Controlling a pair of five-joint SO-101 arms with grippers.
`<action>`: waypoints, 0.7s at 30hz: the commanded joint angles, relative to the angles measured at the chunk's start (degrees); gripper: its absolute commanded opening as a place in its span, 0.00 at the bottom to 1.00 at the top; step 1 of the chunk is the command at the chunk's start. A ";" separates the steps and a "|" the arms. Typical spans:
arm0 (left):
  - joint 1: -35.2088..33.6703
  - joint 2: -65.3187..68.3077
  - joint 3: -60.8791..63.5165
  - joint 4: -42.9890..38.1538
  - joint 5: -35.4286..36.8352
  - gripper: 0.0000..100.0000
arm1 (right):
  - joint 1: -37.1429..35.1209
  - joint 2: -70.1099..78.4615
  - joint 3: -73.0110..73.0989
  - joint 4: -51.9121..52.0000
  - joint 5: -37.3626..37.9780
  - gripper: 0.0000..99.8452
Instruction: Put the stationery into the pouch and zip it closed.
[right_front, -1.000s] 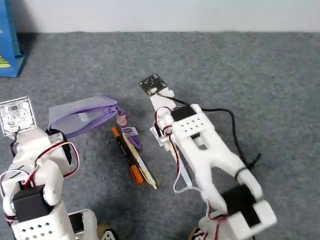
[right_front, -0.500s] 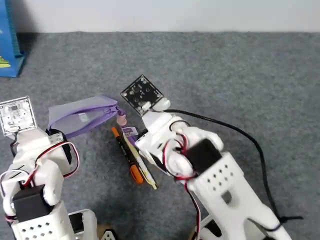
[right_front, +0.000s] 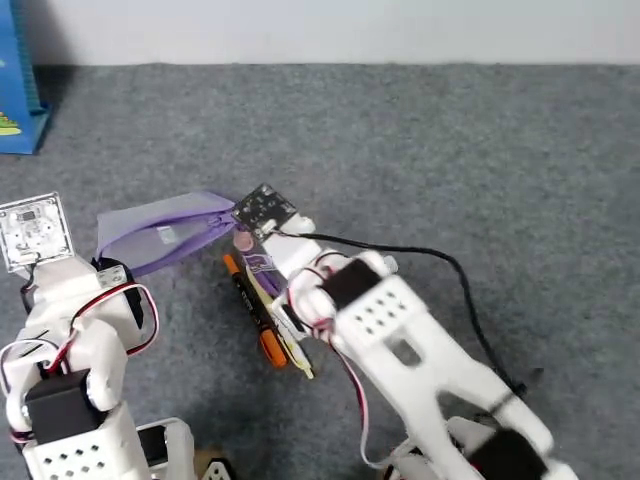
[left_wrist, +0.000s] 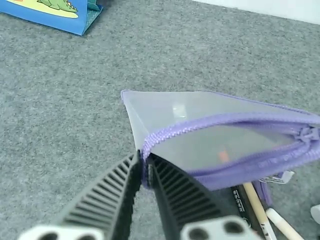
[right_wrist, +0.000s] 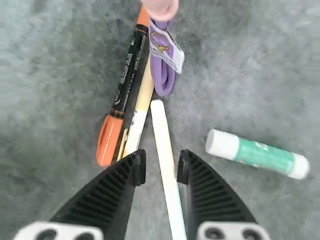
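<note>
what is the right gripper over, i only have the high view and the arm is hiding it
Observer: The right gripper is open and straddles a white pen.
Operator: anything else lying under that arm
Observer: A green and white glue stick lies beside that pen, apart from it.
Operator: and does the left one actually have the pouch
Observer: Yes, the left gripper is shut on the zipper edge at one end of the purple pouch.
</note>
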 joint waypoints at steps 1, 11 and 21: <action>-0.26 0.53 -0.48 -1.41 0.09 0.01 | 0.13 6.64 -0.62 -5.32 -0.53 0.12; -0.26 0.53 -0.31 -1.41 0.09 0.01 | 0.04 17.71 -0.62 -10.59 -0.53 0.12; -0.44 0.53 -0.31 -1.41 0.00 0.01 | 0.48 24.22 -0.62 -16.22 -0.44 0.01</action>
